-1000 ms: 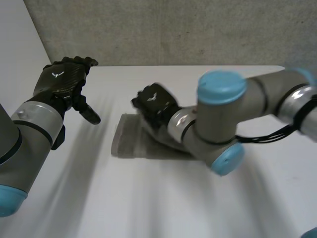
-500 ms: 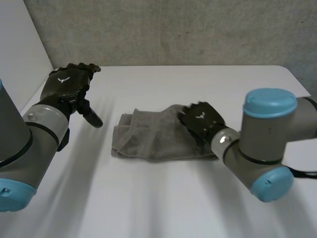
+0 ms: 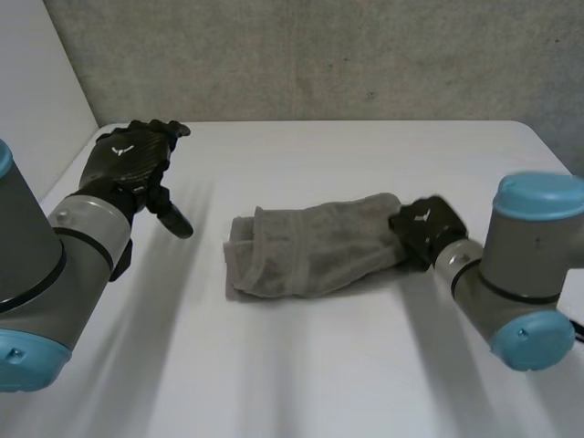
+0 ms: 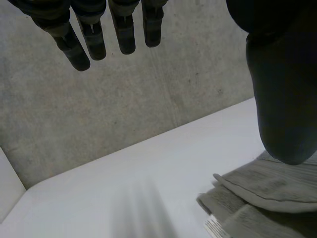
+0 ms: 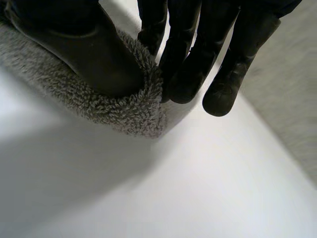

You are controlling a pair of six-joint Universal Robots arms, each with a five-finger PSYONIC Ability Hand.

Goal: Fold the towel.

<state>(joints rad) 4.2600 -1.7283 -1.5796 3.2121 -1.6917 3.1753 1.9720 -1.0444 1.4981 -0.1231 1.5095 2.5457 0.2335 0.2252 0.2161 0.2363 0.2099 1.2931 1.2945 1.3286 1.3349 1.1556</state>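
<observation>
We count one towel (image 3: 310,248), grey and folded into a long bundle, lying near the middle of the white surface (image 3: 301,383). There are two hands, each on a grey arm with light-blue caps.

The right hand (image 3: 426,228) is at the towel's right end. In its wrist view the thumb (image 5: 94,54) presses on top of the terry edge and the fingers (image 5: 185,59) curl in from the other side, so the cloth is pinched between them. That end of the towel is lifted a little off the surface.

The left hand (image 3: 128,162) hangs over the surface's left part, well apart from the towel and holding nothing. In its wrist view its fingers (image 4: 126,29) are straight and spread from the thumb (image 4: 280,99), with the grey wall (image 4: 99,114) behind them.

A small white emblem (image 3: 117,151) sits on the back of the left hand, and one like it on the right; we cannot make out any letters. At the towel's left end, in the left wrist view, one small white tag (image 4: 216,229) sticks out from the folds; its print is too small to read.
</observation>
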